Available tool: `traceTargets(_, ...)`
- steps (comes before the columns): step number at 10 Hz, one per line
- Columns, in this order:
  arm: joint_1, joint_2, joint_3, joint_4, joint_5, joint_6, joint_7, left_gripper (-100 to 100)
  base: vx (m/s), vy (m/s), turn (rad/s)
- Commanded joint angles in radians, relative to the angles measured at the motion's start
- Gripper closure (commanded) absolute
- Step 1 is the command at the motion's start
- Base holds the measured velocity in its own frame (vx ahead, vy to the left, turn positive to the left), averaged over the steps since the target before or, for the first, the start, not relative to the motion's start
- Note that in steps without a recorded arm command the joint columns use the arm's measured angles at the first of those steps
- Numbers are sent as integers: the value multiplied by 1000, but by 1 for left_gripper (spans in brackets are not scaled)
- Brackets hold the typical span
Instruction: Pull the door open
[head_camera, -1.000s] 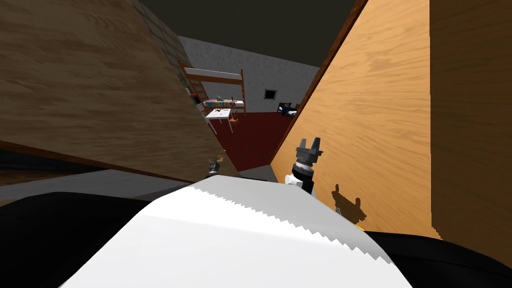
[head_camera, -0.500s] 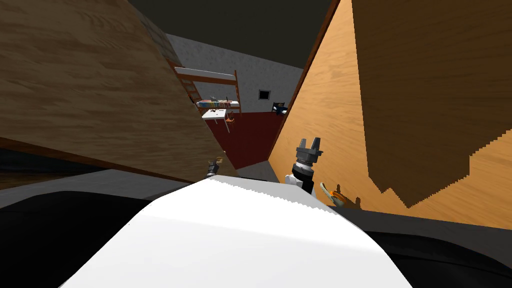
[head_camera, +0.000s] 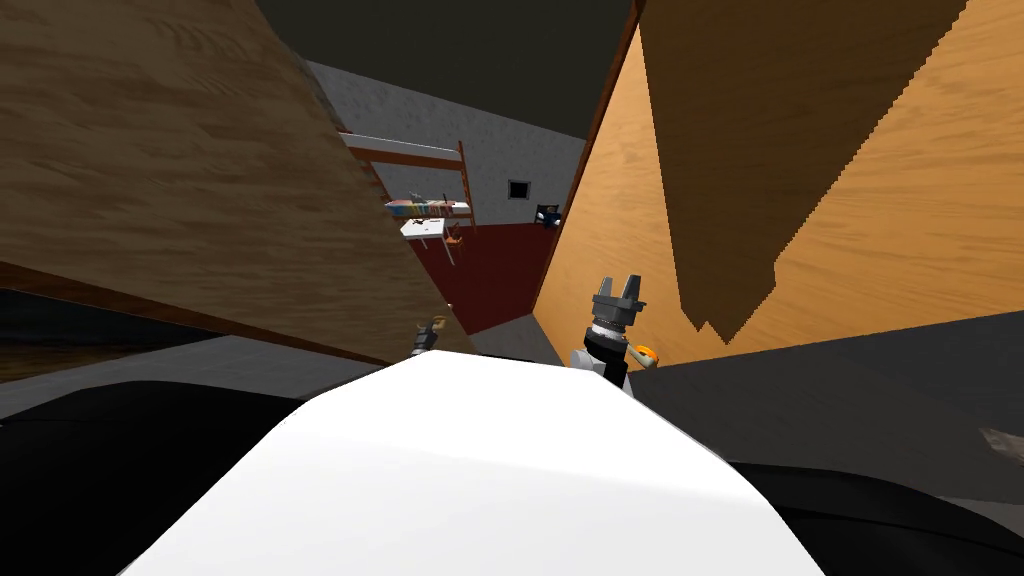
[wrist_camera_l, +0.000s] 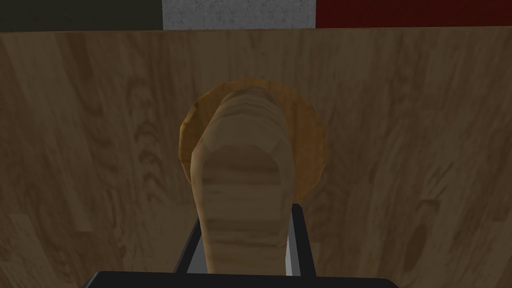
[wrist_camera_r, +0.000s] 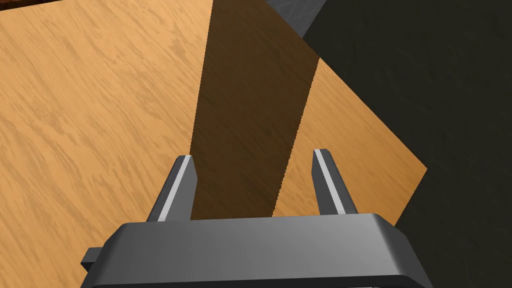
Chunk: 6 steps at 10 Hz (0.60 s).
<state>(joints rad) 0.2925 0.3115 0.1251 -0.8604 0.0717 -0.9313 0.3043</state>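
Left hand (wrist_camera_l: 247, 217) stays clamped on the door handle (wrist_camera_l: 243, 150) while my view shifts

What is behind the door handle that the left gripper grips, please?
A round wooden backplate, flat against the brown door. The handle covers the plate's middle, so the joint there is hidden.

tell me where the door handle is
In the left wrist view, the door handle is clamped in the left gripper, jutting from its round plate on the brown wooden door at my left.
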Motion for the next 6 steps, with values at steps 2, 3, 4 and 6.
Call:
traceTargets(2, 14, 13, -9, 9, -6, -29, 16, 100, -183, 31, -157)
traceTargets(3, 24, 23, -16, 16, -10, -51, 28, 100, -209, 33, -177)
traceTargets(4, 32, 30, -20, 21, -13, -66, 36, 100, -247, 12, -180)
traceTargets(6, 50, 47, -32, 34, -21, -104, 57, 100, -235, 33, -175)
